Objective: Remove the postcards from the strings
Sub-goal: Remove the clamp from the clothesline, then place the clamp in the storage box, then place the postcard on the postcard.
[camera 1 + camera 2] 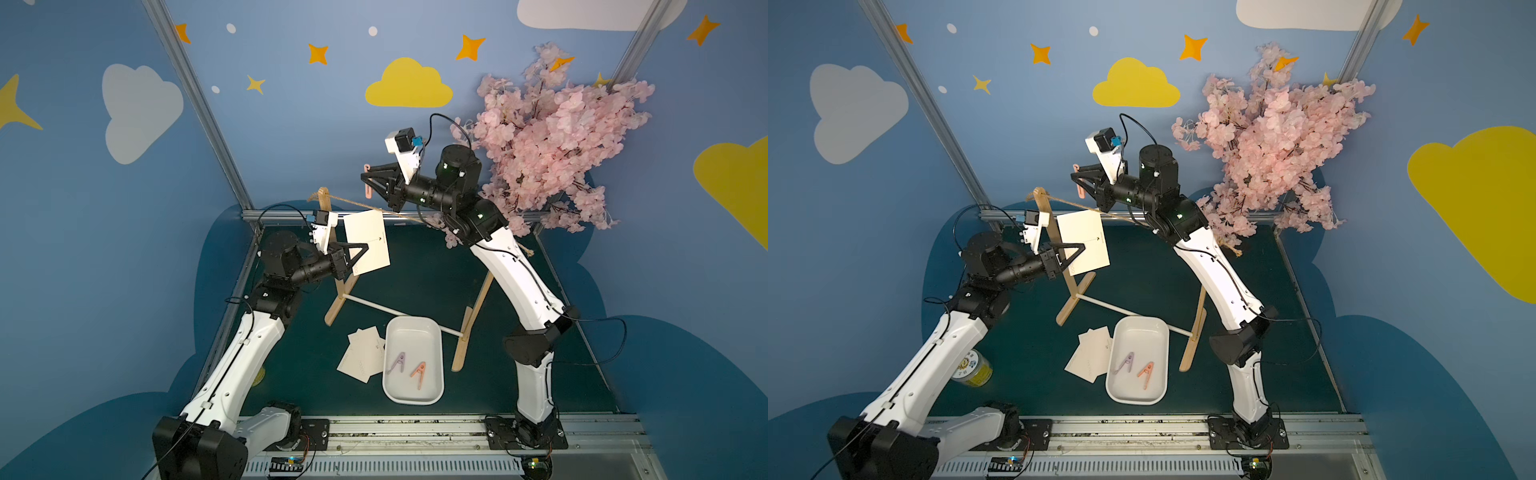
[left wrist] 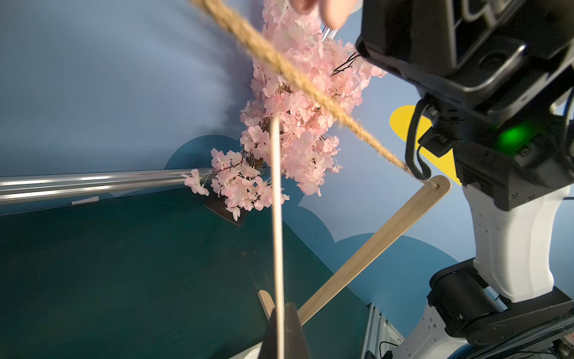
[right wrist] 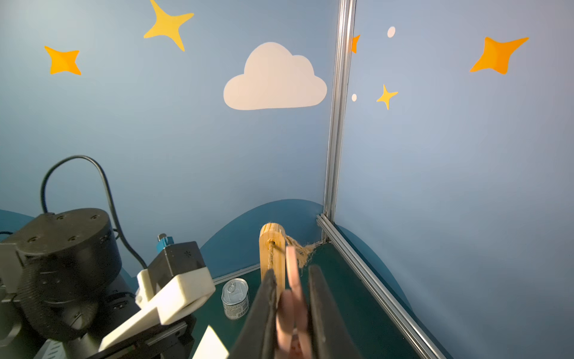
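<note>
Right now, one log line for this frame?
left hand: shut on card | right hand: shut on pink clip, off string | mat: two cards | tray: two clips

Both top views high above, facing down over table [image 1: 299,386], wrist views close, sharing the twine [image 2: 298,77]

Nothing readable in view.
The raised postcard [image 1: 1084,243] bears only a thin line and tiny mark; the can's [image 3: 235,298] label print is too small to read.
</note>
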Robot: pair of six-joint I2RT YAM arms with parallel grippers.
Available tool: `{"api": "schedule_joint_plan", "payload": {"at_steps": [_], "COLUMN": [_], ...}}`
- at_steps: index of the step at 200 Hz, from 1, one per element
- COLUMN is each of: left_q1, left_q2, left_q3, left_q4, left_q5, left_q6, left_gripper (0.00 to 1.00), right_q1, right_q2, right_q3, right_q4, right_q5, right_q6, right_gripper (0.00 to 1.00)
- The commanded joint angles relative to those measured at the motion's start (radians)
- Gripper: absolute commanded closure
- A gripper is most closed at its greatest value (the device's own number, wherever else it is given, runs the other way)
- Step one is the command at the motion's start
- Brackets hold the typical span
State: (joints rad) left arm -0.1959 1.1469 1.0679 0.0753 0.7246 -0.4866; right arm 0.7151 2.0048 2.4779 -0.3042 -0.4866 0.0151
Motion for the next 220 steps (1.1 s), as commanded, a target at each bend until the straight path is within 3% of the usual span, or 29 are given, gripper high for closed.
{"api": "schedule_joint_plan", "payload": {"at_steps": [1, 43, 83, 120, 163, 220], "left_q1": [-0.003, -0.005, -0.008, -0.013, -0.056, -0.128], "left_q2": [-0.017, -0.036, -0.129, -0.195, -0.202, -0.201], "left_q3": [-0.017, -0.050, -0.136, -0.233, -0.318, -0.456], "left_q4": [0.011, -0.003, -0.076, -0.143, -0.210, -0.266], "left_q5": [-0.005, -0.014, -0.073, -0.145, -0.186, -0.294], "left_q6": [0.000, -0.022, -0.062, -0.097, -0.125, -0.152], "left_gripper": [0.97, 0.97, 0.97, 0.97, 0.97, 0.97], "right_q1": [-0.003, 0.015, 0.127, 0.165, 0.202, 0.254], "right_q2": [-0.085, -0.271, -0.492, -0.700, -0.874, -0.901], "right_q3": [-0.064, -0.302, -0.626, -1.030, -1.387, -1.738], "right_q4": [0.056, 0.103, 0.067, 0.149, 0.177, 0.271], "right_q5": [0.008, 0.022, 0.159, 0.248, 0.303, 0.350], "right_q6": [-0.012, -0.040, -0.132, -0.029, 0.118, 0.307], "right_gripper": [1.00, 1.00, 1.00, 1.00, 1.00, 1.00]}}
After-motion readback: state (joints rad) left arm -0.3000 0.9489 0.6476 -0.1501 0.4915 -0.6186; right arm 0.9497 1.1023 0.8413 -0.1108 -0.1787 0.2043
